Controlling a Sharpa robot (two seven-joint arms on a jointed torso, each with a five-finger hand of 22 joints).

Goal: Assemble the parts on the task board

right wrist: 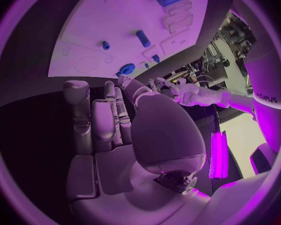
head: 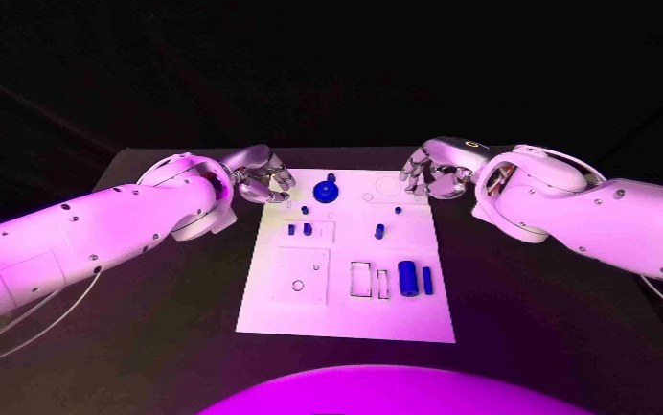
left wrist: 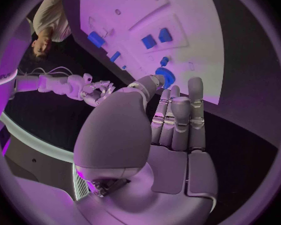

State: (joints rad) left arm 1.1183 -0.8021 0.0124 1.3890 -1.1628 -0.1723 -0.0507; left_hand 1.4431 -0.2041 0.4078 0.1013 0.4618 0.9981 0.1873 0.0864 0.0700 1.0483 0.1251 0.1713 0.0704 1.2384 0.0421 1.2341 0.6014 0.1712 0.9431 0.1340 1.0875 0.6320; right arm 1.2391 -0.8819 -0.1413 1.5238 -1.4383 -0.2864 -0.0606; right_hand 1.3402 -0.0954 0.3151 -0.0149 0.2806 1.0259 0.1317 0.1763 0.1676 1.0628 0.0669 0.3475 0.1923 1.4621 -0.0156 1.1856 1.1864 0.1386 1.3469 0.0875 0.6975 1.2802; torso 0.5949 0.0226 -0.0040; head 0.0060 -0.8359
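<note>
The white task board point(head: 346, 310) is lying in the middle of the black table point(head: 525, 338), its long side running away from the robot. On the near half, a large blue cylinder point(head: 408, 277) is lying to the right of two empty rectangular recesses, with a thin blue bar point(head: 428, 281) just beside it on the right. Toward the middle of the board, two small blue pegs point(head: 299, 229) are standing side by side, and another small blue peg point(head: 378, 231) is standing apart to their right. At the far end, a round blue gear point(head: 326, 192) is sitting on the board.

The left hand point(head: 260, 183) is hovering at the far left corner of the board, fingers extended side by side and holding nothing; the left wrist view is showing the fingertips point(left wrist: 178, 92) near the gear. The right hand point(head: 434, 173) is hovering at the far right corner, fingers likewise extended and holding nothing.
</note>
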